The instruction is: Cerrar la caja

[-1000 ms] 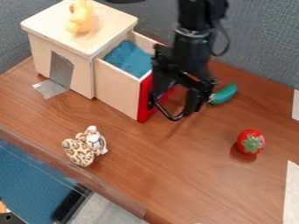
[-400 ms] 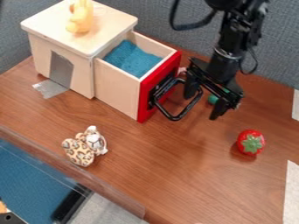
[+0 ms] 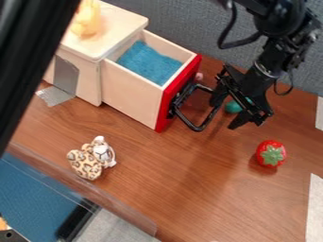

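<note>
My gripper (image 3: 225, 116) hangs beside the handle at the right of the drawer, its two fingers apart. The black handle (image 3: 200, 125) sticks out from the red drawer front (image 3: 166, 108), and its upper corner is close to the nearer finger; I cannot tell whether they touch. The wooden drawer (image 3: 131, 91) stands out of the box (image 3: 120, 20), with blue material (image 3: 150, 62) inside. A yellow toy (image 3: 86, 21) sits on top of the box.
A leopard-print toy (image 3: 88, 163) lies in front of the box, and a red strawberry toy (image 3: 270, 154) at the right. A green object (image 3: 233, 107) is partly behind the gripper. A thick dark bar (image 3: 28, 52) crosses the upper left.
My gripper has moved right, off the drawer front. The drawer has shifted slightly outward to the right. A dark bar has come in at the upper left.
</note>
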Controlling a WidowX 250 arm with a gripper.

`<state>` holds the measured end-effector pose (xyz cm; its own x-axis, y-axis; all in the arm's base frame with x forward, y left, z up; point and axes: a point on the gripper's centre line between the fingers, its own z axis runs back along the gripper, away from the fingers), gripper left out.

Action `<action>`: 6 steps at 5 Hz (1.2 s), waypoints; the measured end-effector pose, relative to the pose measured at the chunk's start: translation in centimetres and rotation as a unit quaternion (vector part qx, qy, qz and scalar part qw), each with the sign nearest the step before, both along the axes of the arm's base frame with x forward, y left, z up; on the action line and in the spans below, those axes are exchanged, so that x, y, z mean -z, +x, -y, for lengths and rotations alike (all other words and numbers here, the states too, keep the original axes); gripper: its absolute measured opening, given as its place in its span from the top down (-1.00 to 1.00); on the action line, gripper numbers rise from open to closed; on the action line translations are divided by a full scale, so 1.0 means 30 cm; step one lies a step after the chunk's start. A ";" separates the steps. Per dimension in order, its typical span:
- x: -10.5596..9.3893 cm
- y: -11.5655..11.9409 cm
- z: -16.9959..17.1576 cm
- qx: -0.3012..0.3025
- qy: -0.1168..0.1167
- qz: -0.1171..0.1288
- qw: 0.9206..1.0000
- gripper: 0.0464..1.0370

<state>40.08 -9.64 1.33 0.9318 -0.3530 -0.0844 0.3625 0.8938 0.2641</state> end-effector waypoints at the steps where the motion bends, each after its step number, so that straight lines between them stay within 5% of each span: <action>1: -0.001 -0.001 -0.021 0.005 0.019 -0.003 1.000 0.20; 2: -0.011 -0.017 -0.054 -0.002 0.015 -0.002 1.000 0.47; 3: -0.028 -0.037 -0.073 -0.009 0.003 -0.006 1.000 -0.05; 4: -0.114 -0.045 -0.076 -0.014 -0.009 0.022 1.000 -0.66; 5: -0.115 -0.055 -0.086 -0.021 -0.016 0.022 0.999 -0.96; 6: -0.100 -0.070 -0.089 -0.024 -0.013 0.016 1.000 -0.94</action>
